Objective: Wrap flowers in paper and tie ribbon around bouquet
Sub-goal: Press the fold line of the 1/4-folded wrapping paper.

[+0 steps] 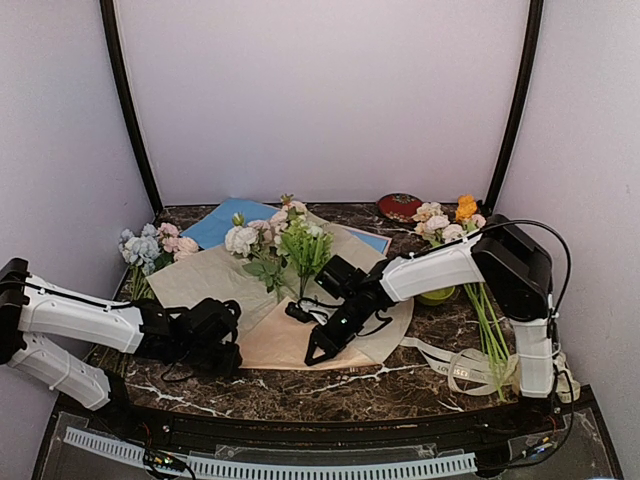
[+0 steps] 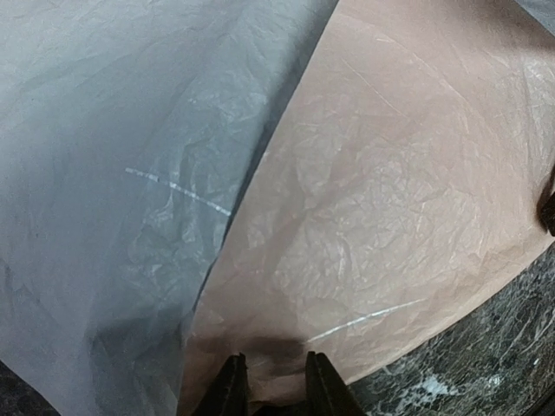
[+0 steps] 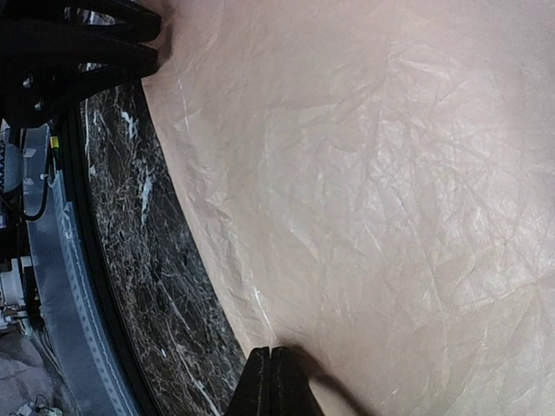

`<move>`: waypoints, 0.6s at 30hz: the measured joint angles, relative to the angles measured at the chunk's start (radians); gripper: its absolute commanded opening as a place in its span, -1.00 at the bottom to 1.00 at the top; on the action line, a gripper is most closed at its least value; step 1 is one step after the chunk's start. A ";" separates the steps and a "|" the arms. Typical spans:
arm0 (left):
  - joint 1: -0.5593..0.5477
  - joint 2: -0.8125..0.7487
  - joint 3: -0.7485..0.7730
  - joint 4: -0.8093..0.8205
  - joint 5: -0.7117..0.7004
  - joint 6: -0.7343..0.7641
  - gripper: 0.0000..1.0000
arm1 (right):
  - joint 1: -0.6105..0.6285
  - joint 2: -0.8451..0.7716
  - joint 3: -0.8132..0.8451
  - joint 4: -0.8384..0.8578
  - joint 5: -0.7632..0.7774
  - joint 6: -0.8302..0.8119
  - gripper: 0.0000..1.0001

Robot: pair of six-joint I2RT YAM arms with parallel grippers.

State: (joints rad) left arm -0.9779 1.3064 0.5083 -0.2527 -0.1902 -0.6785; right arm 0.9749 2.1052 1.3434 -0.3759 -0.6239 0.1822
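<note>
The tan paper (image 1: 290, 338) lies spread over the middle of the table, with a paler beige flap on its left. The flowers (image 1: 272, 243), pink-cream blooms with green leaves, lie on its far part. My left gripper (image 1: 232, 345) sits at the sheet's near-left edge. In the left wrist view its jaws (image 2: 276, 368) stand a narrow gap apart, and flat paper (image 2: 390, 199) shows between them. My right gripper (image 1: 316, 354) is shut, its tips (image 3: 271, 354) resting on the paper (image 3: 373, 173) near the front edge. The ribbon (image 1: 455, 366) lies loose at the near right.
A bunch with blue blooms (image 1: 140, 248) lies at the far left. A bunch with an orange bloom (image 1: 452, 219) lies at the far right, its stems (image 1: 490, 325) running toward the ribbon. A light blue sheet (image 1: 222, 222) lies under the paper's far side. A red object (image 1: 400, 206) sits at the back.
</note>
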 measured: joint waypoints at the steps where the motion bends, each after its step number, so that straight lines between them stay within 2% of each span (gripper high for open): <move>1: 0.006 -0.004 -0.002 0.000 0.004 -0.015 -0.53 | 0.000 -0.003 -0.005 0.002 0.000 -0.002 -1.00; 5: 0.034 -0.050 -0.031 -0.012 0.019 -0.077 -0.58 | 0.000 -0.005 -0.010 0.004 0.000 -0.007 -1.00; 13: 0.054 -0.246 -0.133 -0.109 0.064 -0.219 -0.64 | 0.000 -0.011 -0.016 0.004 0.004 -0.020 -1.00; 18: 0.055 -0.329 -0.158 -0.182 0.059 -0.304 -0.83 | 0.000 -0.016 -0.021 0.002 0.011 -0.023 -1.00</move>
State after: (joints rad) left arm -0.9226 0.9775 0.3508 -0.4343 -0.1314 -0.9821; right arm 0.9749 2.0888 1.3220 -0.3740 -0.6125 0.1589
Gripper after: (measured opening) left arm 0.149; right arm 0.004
